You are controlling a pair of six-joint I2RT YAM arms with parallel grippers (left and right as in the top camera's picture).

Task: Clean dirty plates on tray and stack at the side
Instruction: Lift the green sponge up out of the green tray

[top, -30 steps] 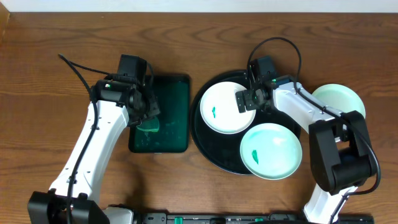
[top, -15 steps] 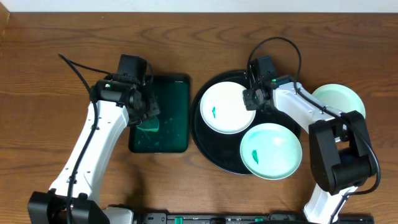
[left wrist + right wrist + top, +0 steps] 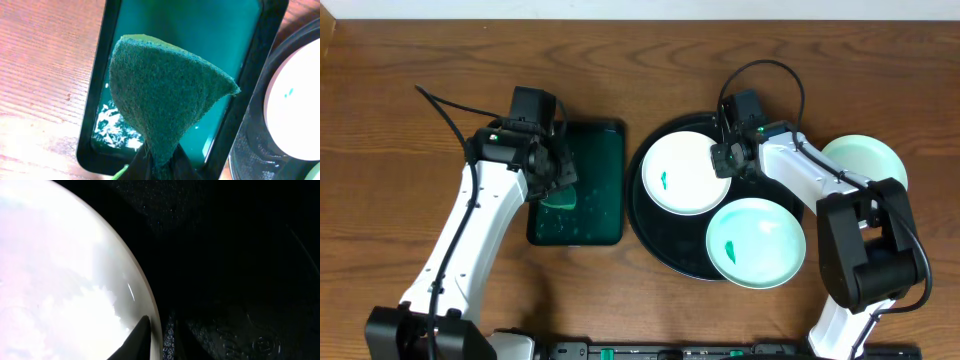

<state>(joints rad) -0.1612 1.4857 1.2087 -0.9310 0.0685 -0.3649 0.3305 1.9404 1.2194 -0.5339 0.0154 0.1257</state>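
Two dirty plates lie on the round black tray (image 3: pixel 658 236): a white plate (image 3: pixel 682 175) with a green smear at upper left and a mint plate (image 3: pixel 756 243) with a smear at lower right. My right gripper (image 3: pixel 722 160) is part open around the white plate's right rim. In the right wrist view one finger (image 3: pixel 137 340) lies inside the plate (image 3: pixel 60 270) and the other sits outside the rim over the tray (image 3: pixel 225 240). My left gripper (image 3: pixel 558 178) is shut on a green scouring pad (image 3: pixel 165 95), held above the green rectangular tray (image 3: pixel 200 30).
A third mint plate (image 3: pixel 863 160) rests on the wooden table to the right of the black tray. The green rectangular tray (image 3: pixel 582 215) holds wet white foam (image 3: pixel 115 130) near its front left corner. Black cables arc above both arms.
My right gripper's jaws have nearly closed around the white plate's right rim. The left arm and the scouring pad have stayed still.
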